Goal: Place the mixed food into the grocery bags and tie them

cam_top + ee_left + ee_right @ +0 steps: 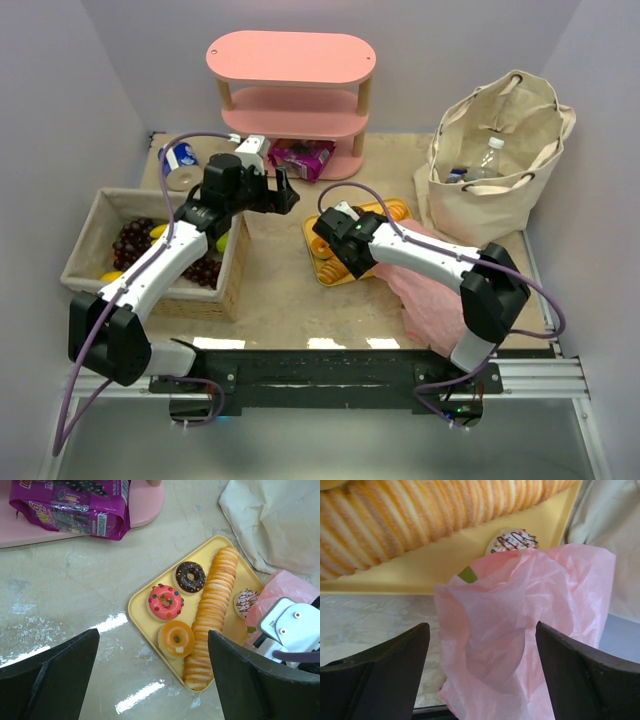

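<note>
The pink plastic bag (520, 605) lay by the right edge of the table (285, 300), its rim between the spread jaws of the right gripper (481, 635). Mid-table, the left gripper (153, 637) hung open near the yellow tray (142, 612). The canvas bag (490, 210) stood in the far right corner, a water bottle (487, 158) inside.

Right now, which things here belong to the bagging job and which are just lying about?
Job: canvas bag, pink plastic bag, water bottle, purple snack packet, doughnuts, long bread.
Lying about: pink shelf, woven basket, yellow tray.
</note>
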Controlling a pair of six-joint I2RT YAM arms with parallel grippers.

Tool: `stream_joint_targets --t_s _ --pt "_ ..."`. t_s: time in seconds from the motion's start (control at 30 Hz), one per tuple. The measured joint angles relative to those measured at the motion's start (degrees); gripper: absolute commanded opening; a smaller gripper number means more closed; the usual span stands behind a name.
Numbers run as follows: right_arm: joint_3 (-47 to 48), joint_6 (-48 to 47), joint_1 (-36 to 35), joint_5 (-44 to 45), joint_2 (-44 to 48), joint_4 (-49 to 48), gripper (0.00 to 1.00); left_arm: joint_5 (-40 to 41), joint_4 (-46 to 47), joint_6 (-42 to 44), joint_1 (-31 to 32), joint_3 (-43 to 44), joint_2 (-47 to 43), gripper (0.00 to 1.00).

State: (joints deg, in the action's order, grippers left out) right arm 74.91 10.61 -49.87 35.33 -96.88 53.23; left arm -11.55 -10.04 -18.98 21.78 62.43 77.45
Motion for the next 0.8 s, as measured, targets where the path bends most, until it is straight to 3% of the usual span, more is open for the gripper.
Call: stream_joint_targets --t_s 0.07,0.1,0.2,0.33,0.53,0.6,0.67,0.8 --pt "0.0 0.5 0.0 2.4 -1.2 1.0 0.38 0.0 -0.1 0.0 0.0 0.0 0.0 0.95" --pt "0.1 0.9 0.0 3.5 -1.8 1.8 0.14 0.0 -0.1 0.0 0.0 0.0 0.0 0.95" --pt "3.3 1.4 0.0 5.0 -3.4 6.6 0.02 -0.2 -0.5 0.1 0.0 0.3 0.0 0.95" --pt "18.1 1.8 0.0 5.1 -4.1 12.0 0.00 -1.1 -0.7 0.6 0.0 1.9 -0.1 0.95" --pt "50.8 1.9 0.1 5.4 -5.5 17.5 0.00 -5.0 2.0 1.2 0.0 3.3 -2.8 0.97" --pt "55.9 2.2 1.2 3.9 -5.4 17.5 0.00 -6.5 3.2 1.2 0.0 3.7 -3.8 0.97" --pt "54.9 3.1 4.4 -1.0 -3.4 16.0 0.00 -8.1 4.4 1.2 -0.1 4.1 -4.7 0.98" --pt "38.6 7.1 17.3 -15.6 3.0 8.0 0.00 -12.1 6.2 1.0 -0.7 4.1 -5.4 0.98"
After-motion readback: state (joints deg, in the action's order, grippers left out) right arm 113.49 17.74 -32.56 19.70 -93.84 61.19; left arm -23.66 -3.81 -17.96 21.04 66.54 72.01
